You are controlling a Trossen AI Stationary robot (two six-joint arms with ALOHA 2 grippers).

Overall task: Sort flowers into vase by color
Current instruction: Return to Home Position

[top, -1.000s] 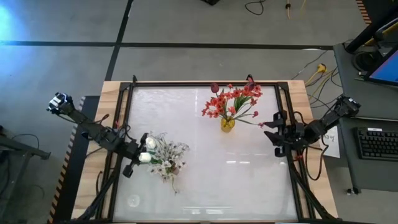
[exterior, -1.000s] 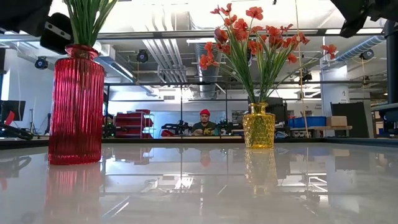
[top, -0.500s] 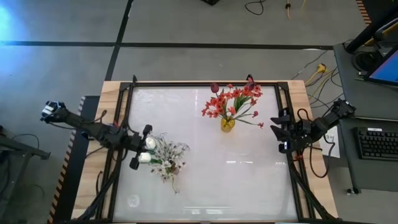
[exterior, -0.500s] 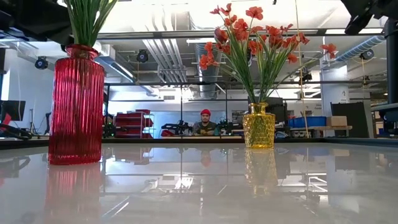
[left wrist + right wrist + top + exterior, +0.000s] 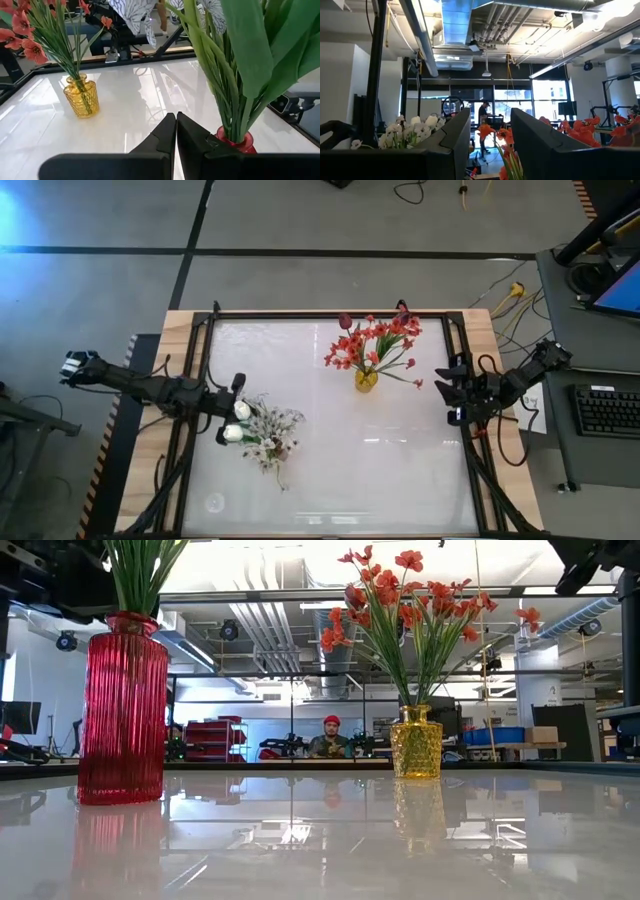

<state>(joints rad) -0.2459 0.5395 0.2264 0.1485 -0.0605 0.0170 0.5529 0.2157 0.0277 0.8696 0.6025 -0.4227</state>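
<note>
A ribbed red vase [image 5: 122,705] stands on the table's left part with two white tulips [image 5: 233,433] and sprays of small whitish blossoms [image 5: 268,428]; its rim [image 5: 235,144] and green stems [image 5: 227,85] show in the left wrist view. A yellow vase [image 5: 366,379] near the far edge holds orange-red blossoms [image 5: 378,340] and dark maroon tulips [image 5: 345,321]. My left gripper [image 5: 238,392] hovers shut just left of the white bunch [image 5: 176,127]. My right gripper [image 5: 444,386] is open in the air by the right edge [image 5: 490,135], pointing across at both bunches.
A black frame [image 5: 330,314] runs around the glossy white table top, with wooden strips outside it. Between the two vases and along the near edge the top is bare. Beyond the table a person [image 5: 331,736] sits in the room. A keyboard [image 5: 608,410] lies to the right.
My left arm has swung toward the far edge and stretched out more level, so its gripper has moved from the near-left side of the white bunch up beside its far-left side. My right gripper has drawn back a little toward the right edge. The flowers and vases have stayed put.
</note>
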